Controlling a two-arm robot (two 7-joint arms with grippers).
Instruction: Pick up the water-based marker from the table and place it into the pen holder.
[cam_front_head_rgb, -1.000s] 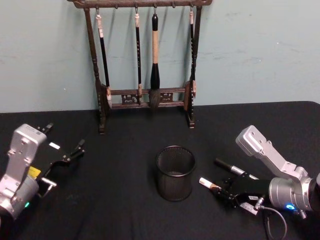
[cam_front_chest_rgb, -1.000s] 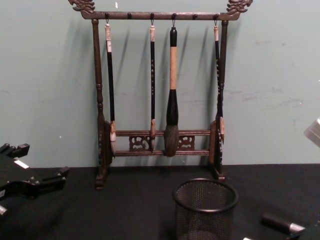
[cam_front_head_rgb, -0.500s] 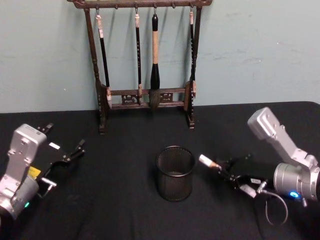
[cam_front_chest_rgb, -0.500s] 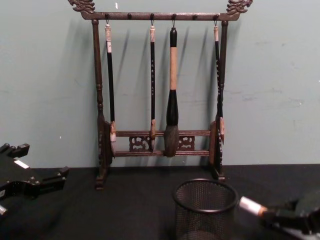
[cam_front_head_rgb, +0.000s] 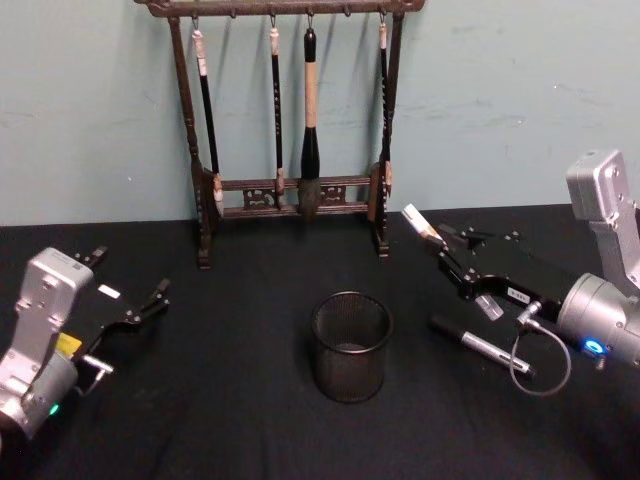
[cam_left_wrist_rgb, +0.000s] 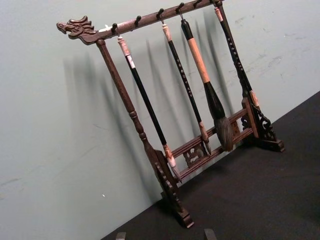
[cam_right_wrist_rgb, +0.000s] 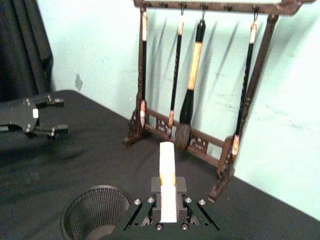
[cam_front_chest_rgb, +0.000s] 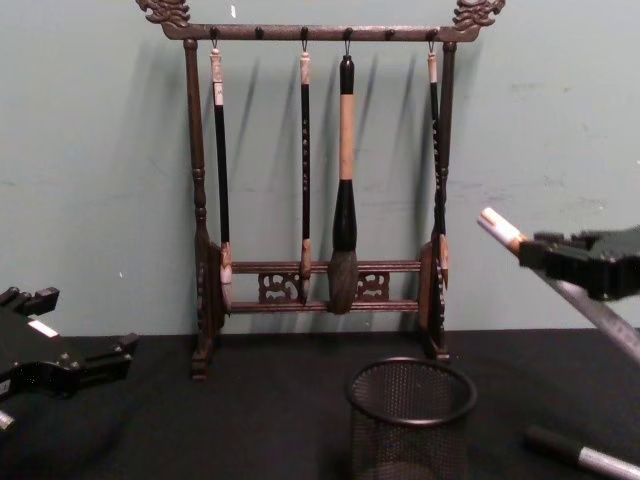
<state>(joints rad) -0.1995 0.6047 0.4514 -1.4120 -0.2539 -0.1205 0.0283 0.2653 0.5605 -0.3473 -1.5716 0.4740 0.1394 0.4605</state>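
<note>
White-tipped marker (cam_front_head_rgb: 420, 225), clamped in the right gripper (cam_front_head_rgb: 452, 258), is now up off the table (cam_front_head_rgb: 230, 420) at centre right, not yet over the pen holder (cam_front_head_rgb: 350, 375); left gripper (cam_front_head_rgb: 130, 272) idles lower left, jaws apart.

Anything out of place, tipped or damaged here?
Nothing is spilled or damaged. The pen holder stands upright and the brushes hang straight on the rack. One dark pen lies loose on the table right of the holder, below the right gripper, which holds the marker aloft. The left gripper is parked at left.
</note>
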